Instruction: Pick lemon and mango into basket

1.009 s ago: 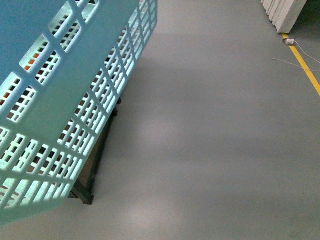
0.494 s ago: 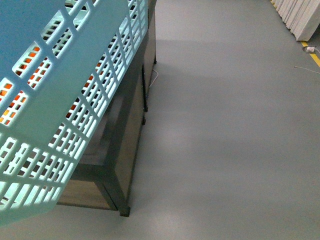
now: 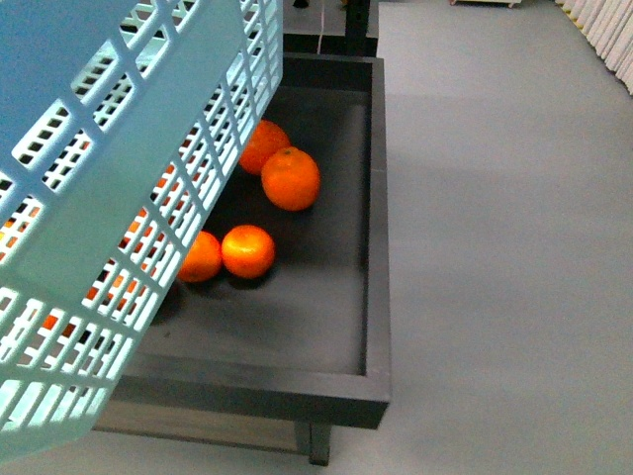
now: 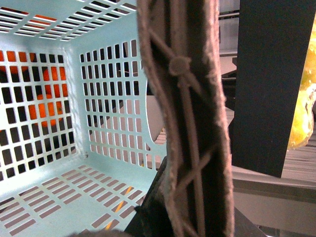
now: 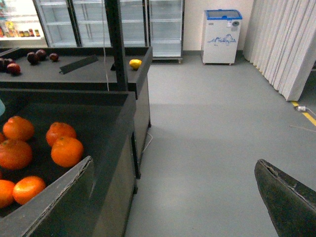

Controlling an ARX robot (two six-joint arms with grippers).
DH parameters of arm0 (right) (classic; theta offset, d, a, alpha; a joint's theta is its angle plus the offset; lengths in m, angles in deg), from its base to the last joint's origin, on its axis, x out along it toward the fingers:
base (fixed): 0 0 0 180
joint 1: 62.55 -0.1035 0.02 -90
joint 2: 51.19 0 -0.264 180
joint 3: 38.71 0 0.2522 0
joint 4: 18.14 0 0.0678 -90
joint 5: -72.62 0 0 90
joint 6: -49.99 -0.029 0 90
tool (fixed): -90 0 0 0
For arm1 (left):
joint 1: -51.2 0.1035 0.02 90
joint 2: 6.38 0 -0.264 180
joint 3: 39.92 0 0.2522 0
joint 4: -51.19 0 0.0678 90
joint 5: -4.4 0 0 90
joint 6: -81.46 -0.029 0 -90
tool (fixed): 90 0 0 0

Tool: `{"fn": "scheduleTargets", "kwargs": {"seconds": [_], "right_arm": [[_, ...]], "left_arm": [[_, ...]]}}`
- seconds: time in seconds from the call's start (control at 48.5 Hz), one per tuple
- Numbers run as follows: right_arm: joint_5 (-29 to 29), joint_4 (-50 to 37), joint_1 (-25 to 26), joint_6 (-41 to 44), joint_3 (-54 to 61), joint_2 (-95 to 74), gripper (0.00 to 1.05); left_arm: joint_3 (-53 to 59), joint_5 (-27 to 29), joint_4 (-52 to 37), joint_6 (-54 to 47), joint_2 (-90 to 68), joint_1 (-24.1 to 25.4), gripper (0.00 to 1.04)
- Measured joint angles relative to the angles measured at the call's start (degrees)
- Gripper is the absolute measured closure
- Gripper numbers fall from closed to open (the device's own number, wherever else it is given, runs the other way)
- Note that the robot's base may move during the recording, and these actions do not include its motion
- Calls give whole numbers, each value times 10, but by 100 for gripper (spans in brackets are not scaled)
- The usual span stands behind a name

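The basket (image 3: 119,188) hangs tilted over the counter (image 3: 376,247) of oranges (image 3: 290,178). Its brown handle (image 4: 190,123) sits right against the left pincer (image 4: 158,219), whose grip cannot be judged, while the right pincer (image 5: 175,165) gapes open over the floor, well apart. Half a second earlier the front view showed the counter's side and floor rather than its top; the freezer (image 5: 219,37) logo is unreadable.

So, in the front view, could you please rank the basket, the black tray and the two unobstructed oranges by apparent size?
1. basket, though nearness to the camera inflates it
2. black tray
3. farther orange
4. nearer orange, clearly smaller
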Motion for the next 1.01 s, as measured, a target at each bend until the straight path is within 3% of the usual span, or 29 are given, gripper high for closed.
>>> {"fn": "scheduleTargets", "kwargs": {"seconds": [1.009], "right_arm": [[0,0,0,0,0,-1,9]], "left_arm": [[0,-2,0,1,-2,-1,100]]}}
